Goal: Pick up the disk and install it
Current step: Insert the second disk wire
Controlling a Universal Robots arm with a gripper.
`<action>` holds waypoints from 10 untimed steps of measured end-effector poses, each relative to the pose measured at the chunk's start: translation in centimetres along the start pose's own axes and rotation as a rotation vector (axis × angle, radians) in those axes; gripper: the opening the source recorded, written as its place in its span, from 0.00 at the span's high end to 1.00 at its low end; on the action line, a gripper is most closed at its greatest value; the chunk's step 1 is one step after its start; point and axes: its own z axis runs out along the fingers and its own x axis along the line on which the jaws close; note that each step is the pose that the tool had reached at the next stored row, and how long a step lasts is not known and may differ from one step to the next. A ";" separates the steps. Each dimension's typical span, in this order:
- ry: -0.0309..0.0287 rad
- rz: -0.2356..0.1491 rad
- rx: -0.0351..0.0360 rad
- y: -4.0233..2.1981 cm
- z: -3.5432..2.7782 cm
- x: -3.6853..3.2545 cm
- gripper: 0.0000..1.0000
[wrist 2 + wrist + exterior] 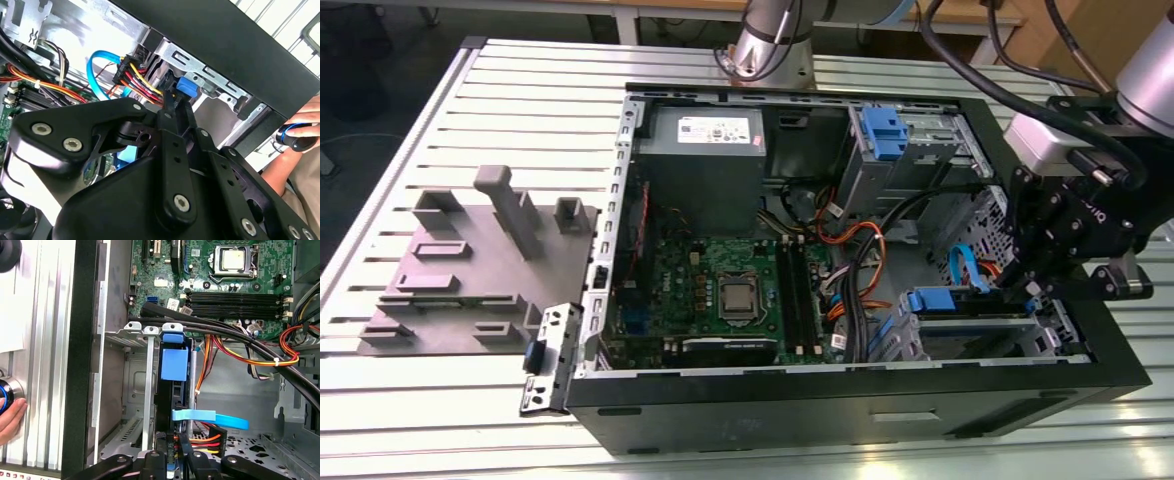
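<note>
Slatted metal table (440, 130) carries open computer case (854, 400), grey fixture plate (454, 280).

In the second wrist view, your end effector (170, 107) reached its black linkage toward a blue latch (186, 86) on the metal drive cage (200, 65). Red and yellow wires (142, 82) and a blue cable (95, 67) ran beside it. A hand (302, 125) rested nearby.

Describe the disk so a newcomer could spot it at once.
Start at the open computer case and go to its drive cage in the corner by the gripper. The disk stands on edge there, beside empty metal slots, marked by its blue plastic tab.
</note>
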 end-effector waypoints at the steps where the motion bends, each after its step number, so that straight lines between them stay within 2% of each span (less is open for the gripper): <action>1: -0.0012 0.000 0.0000 0.00 0.00 0.00 0.76; 3: -0.0069 0.000 0.0003 0.00 0.03 -0.01 0.76; 10: -0.0083 0.000 0.0004 0.00 0.04 0.00 0.76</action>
